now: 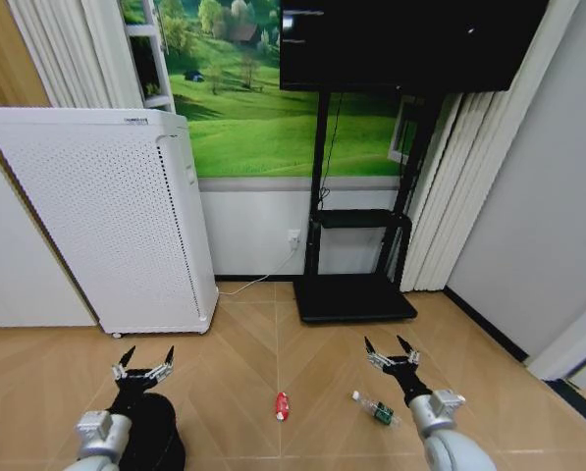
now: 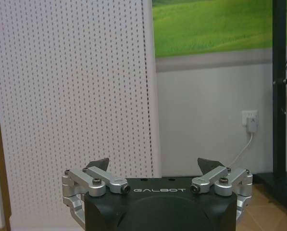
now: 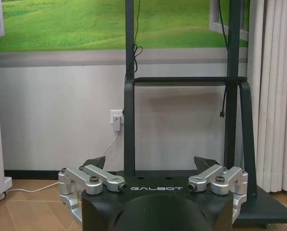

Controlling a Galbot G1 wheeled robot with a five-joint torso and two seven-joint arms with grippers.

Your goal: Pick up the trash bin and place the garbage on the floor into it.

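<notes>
On the herringbone wood floor point(image 1: 243, 363) lie two pieces of garbage. A small red and white piece point(image 1: 282, 405) is in the middle. A clear bottle with a green label point(image 1: 375, 408) lies to its right. The black trash bin point(image 1: 163, 437) stands at the lower left, partly hidden behind my left arm. My left gripper point(image 1: 143, 365) point(image 2: 153, 166) hangs open just above and beyond the bin, facing the white appliance. On the other side, my right gripper point(image 1: 391, 351) point(image 3: 150, 163) is open too, a little beyond the bottle and facing the TV stand.
A tall white perforated appliance point(image 1: 106, 216) stands on castors at the left against the wall. The black TV stand base point(image 1: 354, 297) sits ahead at centre right under the TV point(image 1: 410, 39). A white cable point(image 1: 253, 283) runs from the wall socket point(image 3: 116, 117). Curtains point(image 1: 469, 196) hang at the right.
</notes>
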